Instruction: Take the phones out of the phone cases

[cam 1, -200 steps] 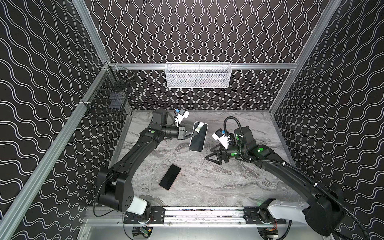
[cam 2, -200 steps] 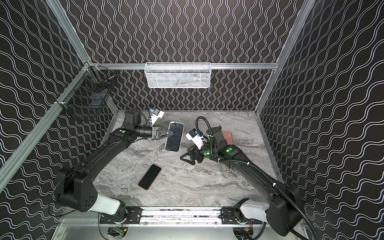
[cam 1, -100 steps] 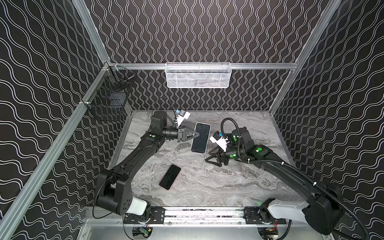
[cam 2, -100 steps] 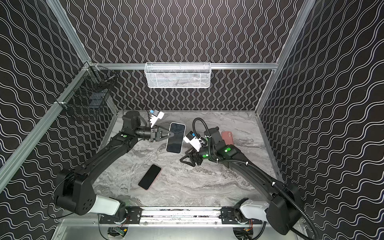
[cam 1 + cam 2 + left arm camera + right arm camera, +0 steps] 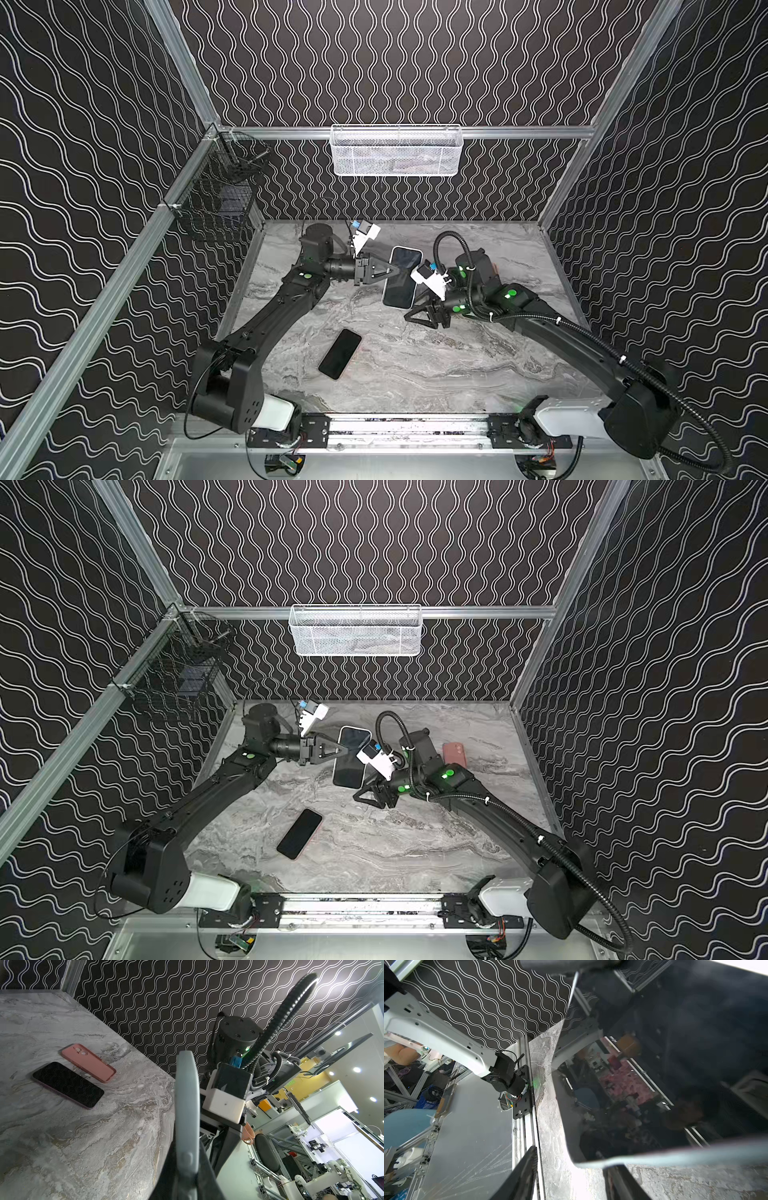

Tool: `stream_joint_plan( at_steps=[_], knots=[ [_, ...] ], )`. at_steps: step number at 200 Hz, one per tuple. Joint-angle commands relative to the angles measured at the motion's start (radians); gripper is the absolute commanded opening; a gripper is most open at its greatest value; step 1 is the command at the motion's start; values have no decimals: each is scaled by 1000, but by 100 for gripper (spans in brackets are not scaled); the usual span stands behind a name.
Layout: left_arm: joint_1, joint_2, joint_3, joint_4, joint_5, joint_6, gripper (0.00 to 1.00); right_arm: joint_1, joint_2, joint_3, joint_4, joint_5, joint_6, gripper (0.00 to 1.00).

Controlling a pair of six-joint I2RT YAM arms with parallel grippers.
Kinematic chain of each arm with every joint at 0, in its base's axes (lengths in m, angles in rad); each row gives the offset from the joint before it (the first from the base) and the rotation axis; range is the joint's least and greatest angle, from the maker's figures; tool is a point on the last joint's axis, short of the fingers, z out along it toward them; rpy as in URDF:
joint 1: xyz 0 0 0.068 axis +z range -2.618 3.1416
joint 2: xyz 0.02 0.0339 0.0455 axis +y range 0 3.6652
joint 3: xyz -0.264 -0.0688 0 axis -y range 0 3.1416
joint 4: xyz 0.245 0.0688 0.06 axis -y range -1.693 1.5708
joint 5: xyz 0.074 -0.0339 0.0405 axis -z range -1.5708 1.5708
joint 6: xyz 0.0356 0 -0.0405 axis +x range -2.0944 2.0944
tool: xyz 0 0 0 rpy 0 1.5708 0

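Observation:
A phone in a pale blue-grey case (image 5: 401, 277) (image 5: 351, 757) hangs above the marble table, screen toward the top views. My left gripper (image 5: 392, 272) (image 5: 341, 751) is shut on its left long edge; the left wrist view shows the case (image 5: 186, 1105) edge-on between the jaws of that gripper (image 5: 187, 1178). My right gripper (image 5: 413, 316) (image 5: 360, 798) sits at the phone's lower right corner. In the right wrist view the dark screen (image 5: 664, 1064) and the case rim (image 5: 675, 1156) fill the upper right of the frame. That gripper (image 5: 571, 1178) is open, with the corner of the case over the gap.
A bare black phone (image 5: 340, 354) (image 5: 67, 1084) lies flat on the table near the front. An empty pink case (image 5: 454, 754) (image 5: 88, 1062) lies at the back right, behind the right arm. A white mesh basket (image 5: 397, 150) and a black wire basket (image 5: 216, 203) hang on the walls.
The right gripper's jaws have narrowed and it has edged closer to the phone's lower corner. The left wrist has rolled, turning the held phone slightly.

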Motion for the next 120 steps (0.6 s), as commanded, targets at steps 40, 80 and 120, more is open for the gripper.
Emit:
stream_joint_plan(
  at_steps=[40, 80, 120],
  knots=[
    [-2, 12, -17, 192, 27, -120, 0, 1, -4, 10, -1, -15, -32, 39],
    [-2, 29, -50, 390, 46, -264, 0, 1, -6, 9, 17, -25, -29, 35],
    [-2, 41, -62, 484, 47, -339, 0, 1, 0, 17, 21, -44, -36, 32]
  ],
)
